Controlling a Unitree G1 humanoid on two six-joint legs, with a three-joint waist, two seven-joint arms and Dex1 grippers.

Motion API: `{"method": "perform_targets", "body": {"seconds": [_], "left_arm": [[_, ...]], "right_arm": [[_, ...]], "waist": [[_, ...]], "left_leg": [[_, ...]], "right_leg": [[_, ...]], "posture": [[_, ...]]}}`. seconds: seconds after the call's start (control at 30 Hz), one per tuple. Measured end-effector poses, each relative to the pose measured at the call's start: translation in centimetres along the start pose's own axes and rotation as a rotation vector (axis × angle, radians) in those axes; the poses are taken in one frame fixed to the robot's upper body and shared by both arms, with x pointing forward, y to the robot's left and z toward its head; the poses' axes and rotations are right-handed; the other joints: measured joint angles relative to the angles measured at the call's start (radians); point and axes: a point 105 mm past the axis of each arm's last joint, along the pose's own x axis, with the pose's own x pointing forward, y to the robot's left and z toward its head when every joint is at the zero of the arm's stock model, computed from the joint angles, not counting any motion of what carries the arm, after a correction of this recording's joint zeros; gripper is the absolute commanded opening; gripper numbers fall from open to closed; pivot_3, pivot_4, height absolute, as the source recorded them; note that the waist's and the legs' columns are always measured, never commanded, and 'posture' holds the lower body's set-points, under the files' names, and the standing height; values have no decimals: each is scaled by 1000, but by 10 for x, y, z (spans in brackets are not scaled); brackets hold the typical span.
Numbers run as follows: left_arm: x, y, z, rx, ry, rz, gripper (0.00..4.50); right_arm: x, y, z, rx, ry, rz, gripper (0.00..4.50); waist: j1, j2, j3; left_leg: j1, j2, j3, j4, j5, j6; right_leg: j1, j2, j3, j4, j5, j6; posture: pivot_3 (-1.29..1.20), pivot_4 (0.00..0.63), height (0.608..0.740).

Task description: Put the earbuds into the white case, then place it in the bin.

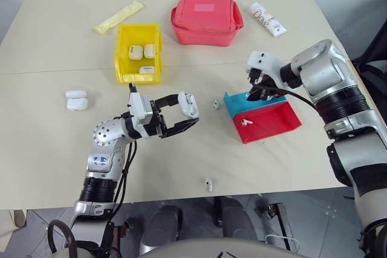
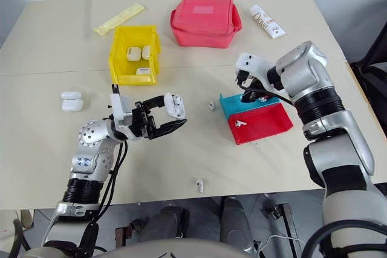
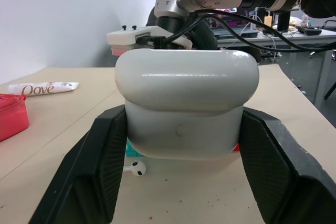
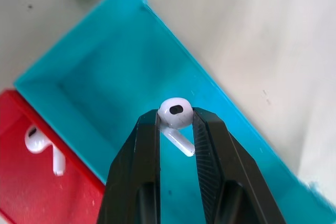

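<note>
My left gripper (image 1: pixel 190 110) is shut on the white case (image 1: pixel 188 104), holding it above the table's middle; in the left wrist view the case (image 3: pixel 186 103) sits between both black fingers (image 3: pixel 100 166). My right gripper (image 4: pixel 176 125) is shut on one of the earbuds (image 4: pixel 175 113) just above the blue tray (image 4: pixel 105 93). It hangs over that tray (image 1: pixel 237 104) in the head view. A second earbud (image 1: pixel 245 122) lies in the red tray (image 1: pixel 275 126). Two others lie on the table, one (image 1: pixel 216 104) left of the blue tray and one (image 1: pixel 208 184) near the front edge. The yellow bin (image 1: pixel 119 58) stands behind my left gripper.
Three white cases lie inside the bin, and one more (image 1: pixel 76 99) sits on the table at the left. A red zip pouch (image 1: pixel 207 17), a Dove tube (image 1: pixel 268 19) and a yellow packet (image 1: pixel 119 17) lie along the back.
</note>
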Motion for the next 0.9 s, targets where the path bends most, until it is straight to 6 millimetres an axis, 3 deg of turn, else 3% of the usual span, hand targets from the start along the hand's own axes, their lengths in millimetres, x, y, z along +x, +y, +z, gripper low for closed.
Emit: {"method": "perform_targets", "body": {"seconds": [0.33,0.57,0.7,0.83,0.9], "left_arm": [[5,3,1,0,-11,-15,2787],[6,2,-5,-29,-12,-20,2787],[8,0,-5,-31,-16,-36,2787],[12,0,-10,-60,-16,-76,2787],[18,-1,-10,-64,-24,-112,2787]], "right_arm": [[-9,3,5,33,-44,9,514],[-30,19,22,102,-292,77,514],[-48,42,33,110,-487,156,514],[-76,98,54,121,-835,339,514],[-83,116,61,116,-929,381,514]], "waist": [[1,0,0],[5,0,0],[12,0,0],[28,-1,0],[30,-1,0]], "left_leg": [[0,0,0,0,0,0],[0,0,0,0,0,0],[0,0,-1,0,0,0],[-1,1,-1,2,0,-1],[-1,0,-1,5,-1,0]], "right_leg": [[0,0,0,0,0,0],[0,0,0,0,0,0],[1,-1,0,-1,0,0],[1,0,-1,0,0,0],[2,-1,0,1,0,0]], "posture": [[0,150,740],[0,150,740],[0,150,740],[0,150,740],[0,150,740]]}}
